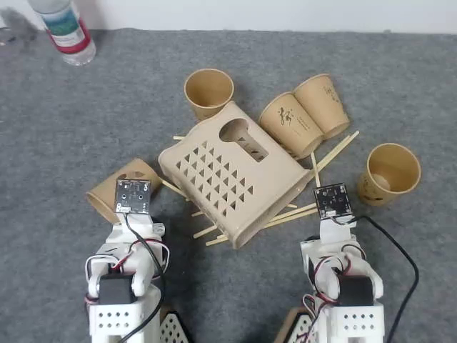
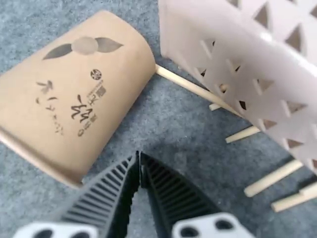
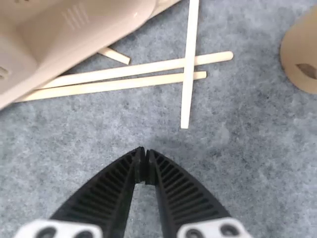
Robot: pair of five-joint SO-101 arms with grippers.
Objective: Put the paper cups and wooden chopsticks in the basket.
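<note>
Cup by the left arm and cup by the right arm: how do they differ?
The left cup lies on its side, printed wall showing; the right cup stands upright, its inside showing. The left cup lies close to the basket; the right cup stands farther off, past the chopsticks. Both are brown paper, outside the basket.

The basket (image 1: 232,179) lies tipped over mid-table on chopsticks (image 1: 335,153), with paper cups (image 1: 208,91) scattered around it. A bottle (image 1: 68,32) stands at the far left corner.
</note>
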